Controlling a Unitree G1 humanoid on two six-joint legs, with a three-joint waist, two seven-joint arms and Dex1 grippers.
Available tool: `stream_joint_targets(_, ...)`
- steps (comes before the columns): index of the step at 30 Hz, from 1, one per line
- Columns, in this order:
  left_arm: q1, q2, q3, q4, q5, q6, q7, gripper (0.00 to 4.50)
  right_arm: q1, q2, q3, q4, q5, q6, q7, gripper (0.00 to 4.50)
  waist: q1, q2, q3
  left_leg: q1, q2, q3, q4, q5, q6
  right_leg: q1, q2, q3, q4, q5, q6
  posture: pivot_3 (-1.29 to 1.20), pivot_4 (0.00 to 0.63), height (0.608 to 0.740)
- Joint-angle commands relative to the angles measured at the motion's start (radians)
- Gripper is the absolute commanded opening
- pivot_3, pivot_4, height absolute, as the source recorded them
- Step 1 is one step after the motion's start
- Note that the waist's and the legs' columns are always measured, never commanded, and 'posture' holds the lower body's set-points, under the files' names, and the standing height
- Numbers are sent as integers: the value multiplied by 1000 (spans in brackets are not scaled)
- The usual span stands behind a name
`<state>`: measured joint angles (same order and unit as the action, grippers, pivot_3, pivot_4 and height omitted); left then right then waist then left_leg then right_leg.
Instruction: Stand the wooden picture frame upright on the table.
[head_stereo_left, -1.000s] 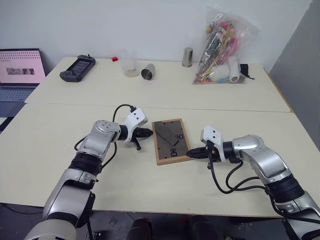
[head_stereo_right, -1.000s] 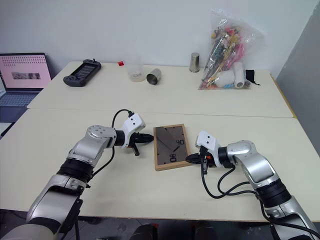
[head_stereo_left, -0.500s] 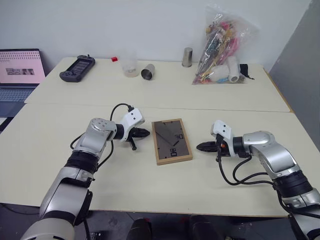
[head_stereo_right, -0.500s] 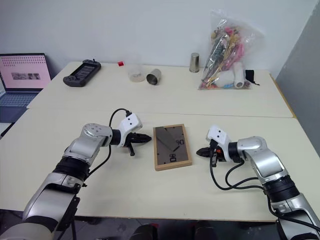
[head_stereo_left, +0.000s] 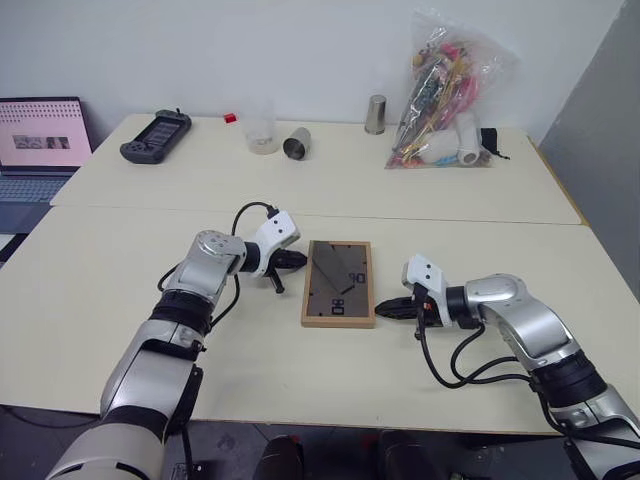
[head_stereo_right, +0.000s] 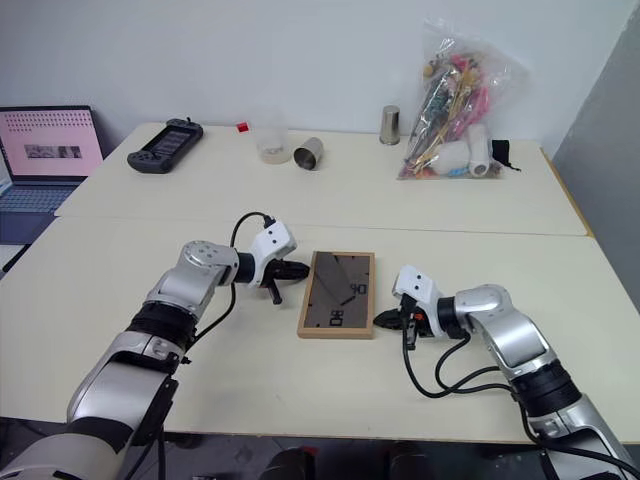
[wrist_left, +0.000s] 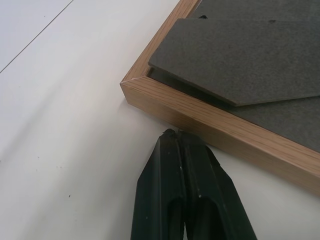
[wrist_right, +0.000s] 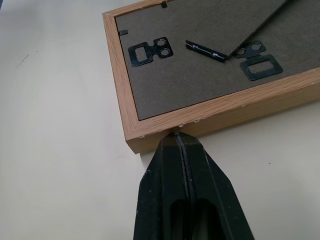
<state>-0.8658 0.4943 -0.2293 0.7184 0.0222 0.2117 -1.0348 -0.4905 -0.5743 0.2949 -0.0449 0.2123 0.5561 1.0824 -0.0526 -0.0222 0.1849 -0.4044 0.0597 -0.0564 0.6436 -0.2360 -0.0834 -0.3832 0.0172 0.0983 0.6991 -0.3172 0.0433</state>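
Since a second ago the wooden picture frame (head_stereo_left: 339, 283) has turned squarer on the bench (head_stereo_left: 90, 290), lying flat, back up; the left gripper (head_stereo_left: 300, 261), pressed together, touches its left edge near a far corner; the right gripper (head_stereo_left: 382, 309), likewise pressed together, touches its right edge near a near corner.

Left hand (wrist_left: 178, 134): both black fingers (wrist_left: 162, 190) pressed together, no gap, tips touching the outer side of the picture frame (wrist_left: 210, 120) close to its corner. Frame lies flat on the pale desk (wrist_left: 60, 150), dark grey back facing up. Fold-out stand (wrist_left: 240, 60) rests slightly raised over the backing.
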Motion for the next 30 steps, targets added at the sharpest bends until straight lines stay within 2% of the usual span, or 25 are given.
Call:
stream_joint_targets(1, -27, -6, 10, -8, 8, -20, 4, 40, -21, 7, -7, -27, 8, -6, -2, 0, 0, 0, 0, 0, 0, 0, 0, 0, 0, 0, 0, 0, 0, 0, 0, 0, 150, 740)
stream_joint_targets(3, -20, 7, 15, -21, 6, -16, 0, 40, -24, 3, -11, -13, 0, -14, -5, 0, -1, 0, 0, 0, 0, 0, 0, 0, 0, 0, 0, 0, 0, 0, 0, 0, 150, 740)
stream_joint_targets(6, 23, 76, 57, -93, -42, 34, -65, 40, -47, -22, -37, 41, -25, -51, -18, 0, -2, 0, 0, -1, 0, 0, 0, 0, 0, -1, 0, 0, 0, 0, 0, 0, 150, 740)
stream_joint_targets(9, 57, 149, 102, -129, -115, 135, -170, 470, -85, -35, -59, 115, -49, -94, -43, 0, -9, 0, 0, -1, 0, 0, 0, 0, 0, -1, 0, 0, 0, 0, 0, 0, 150, 740)
stream_joint_targets(13, 63, 195, 136, -147, -207, 343, -272, 1346, -114, -32, -66, 172, -64, -128, -51, 0, -11, 0, 0, -1, 1, 0, -1, 0, 0, -2, 1, 0, 0, 0, 0, 0, 150, 740)
stream_joint_targets(16, 20, 222, 175, -109, -329, 729, -348, 2075, -129, -21, -67, 195, -73, -142, -54, 0, -6, 0, 0, -2, 0, 0, -1, 0, 0, -2, 1, -1, 0, 0, 0, 0, 150, 740)
stream_joint_targets(18, -11, 222, 192, -63, -370, 883, -342, 2495, -133, -16, -65, 206, -78, -150, -52, 0, -6, 0, 0, -4, 0, -1, 0, 0, 0, -3, 1, -1, 1, 0, 0, 0, 150, 740)
stream_joint_targets(22, -54, 205, 204, -21, -415, 1051, -314, 3328, -126, -12, -62, 207, -81, -155, -56, 0, -7, 0, 0, -4, 0, -2, 0, 0, 0, -4, 1, -2, 1, 0, 0, 0, 150, 740)
stream_joint_targets(26, -52, 192, 185, -48, -455, 1137, -307, 4153, -109, -10, -59, 190, -79, -146, -58, 0, -7, 1, 0, -4, 1, -2, 0, 0, 0, -4, 1, -2, 1, 0, 0, 0, 150, 740)
stream_joint_targets(28, -44, 184, 181, -63, -473, 1167, -298, 4480, -99, -11, -57, 183, -80, -146, -60, 0, -7, 0, 0, -4, 1, -2, 0, 0, 0, -4, 1, -2, 1, 0, 0, 0, 150, 740)
stream_joint_targets(30, -22, 173, 149, -88, -476, 1178, -288, 4494, -92, -6, -54, 174, -82, -140, -65, 0, -7, 0, 0, -4, 1, -2, 0, 0, 0, -4, 0, -2, 1, 0, 0, 0, 150, 740)
